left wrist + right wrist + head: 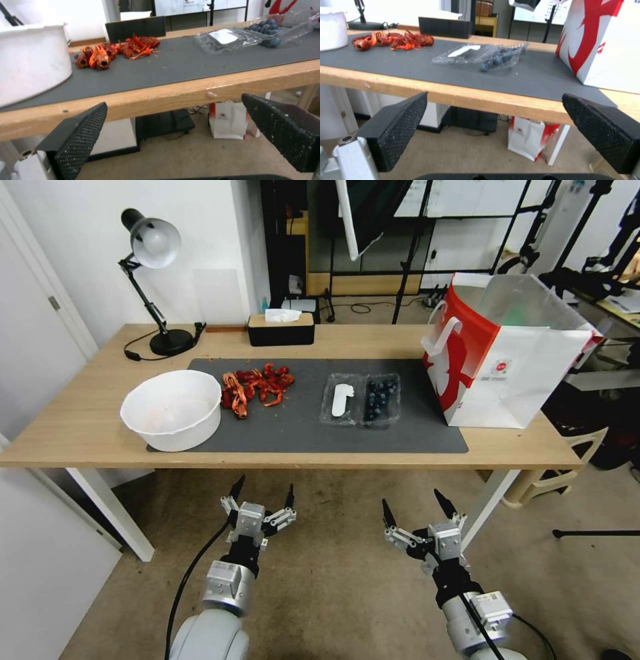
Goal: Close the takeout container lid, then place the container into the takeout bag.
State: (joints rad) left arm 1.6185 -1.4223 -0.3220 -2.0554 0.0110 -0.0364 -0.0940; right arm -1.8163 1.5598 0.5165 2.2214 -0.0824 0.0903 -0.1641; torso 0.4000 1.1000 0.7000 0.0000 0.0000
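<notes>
Both grippers, left [263, 495] and right [413, 508], hang spread wide below the table [80, 427] edge. The container [381, 399] lies open on the mat [300, 430], lid [341, 399] flat, beside the bag [507, 360].

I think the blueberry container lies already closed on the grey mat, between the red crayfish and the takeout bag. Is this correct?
Not quite: the takeout container is open, not closed. The head view shows the lid folded out flat beside the blueberry half. The rest holds: it lies on the grey mat, between the red crayfish and the takeout bag.
</notes>
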